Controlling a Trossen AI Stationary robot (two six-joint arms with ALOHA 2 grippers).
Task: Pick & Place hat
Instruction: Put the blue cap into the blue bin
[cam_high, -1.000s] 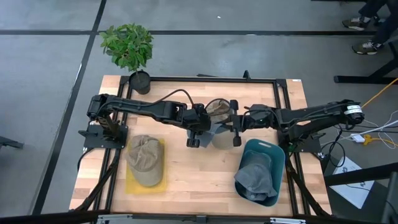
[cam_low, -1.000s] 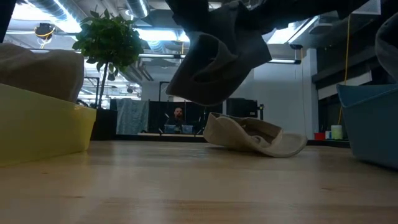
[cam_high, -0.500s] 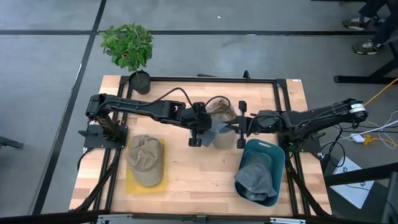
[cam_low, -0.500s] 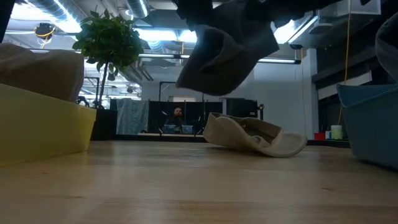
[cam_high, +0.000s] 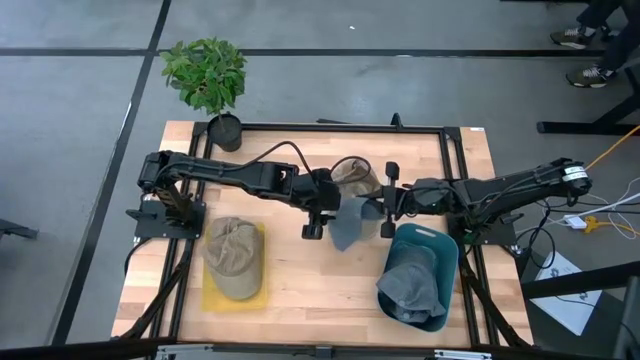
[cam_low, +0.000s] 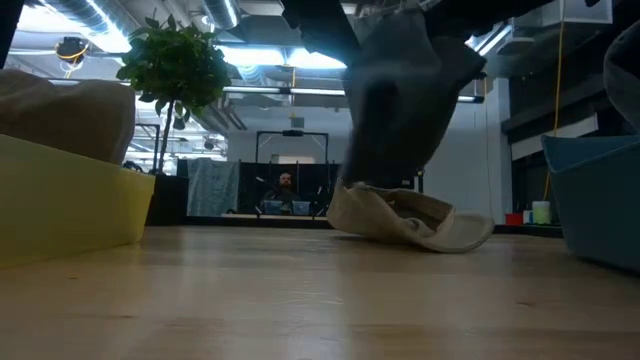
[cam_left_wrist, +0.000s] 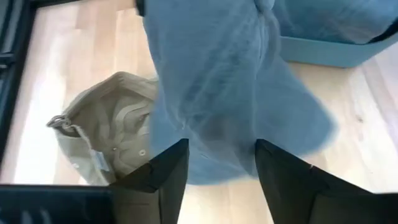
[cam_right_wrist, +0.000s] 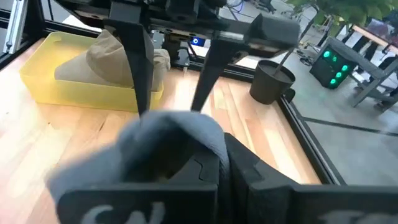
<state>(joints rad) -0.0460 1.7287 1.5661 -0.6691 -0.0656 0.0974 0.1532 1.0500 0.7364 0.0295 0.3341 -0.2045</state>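
Note:
A grey-blue hat (cam_high: 345, 222) hangs in the air over the middle of the table, between my two grippers. My right gripper (cam_high: 374, 206) is shut on it, and in the right wrist view the hat (cam_right_wrist: 158, 140) drapes over that gripper's fingers. My left gripper (cam_left_wrist: 221, 177) stands open at the hat's left side (cam_left_wrist: 230, 93), its fingers apart. A beige hat (cam_high: 355, 177) lies on the table just beyond them, with its open side (cam_low: 410, 222) up. My right gripper holds the grey-blue hat by its right edge (cam_high: 368, 210), coming in level from the table's right. The cloth covers the fingers, so the exact hold is hidden. The hat (cam_low: 400, 100) hangs slack below the fingers, clear of the table. Whether my left gripper touches the hat cannot be told.
At the near left, a yellow tray (cam_high: 258, 295) holds a khaki hat (cam_high: 232, 258). At the near right, a blue bin (cam_high: 445, 250) holds a grey hat (cam_high: 408, 285). A potted plant (cam_high: 207, 80) stands at the far left corner. A black frame rims the table.
My left gripper has opened and let go of the grey-blue hat. The hat's freed left side has dropped and swung down, so it now hangs from my right gripper alone. Before that, my right gripper drew slightly toward the table's right edge.

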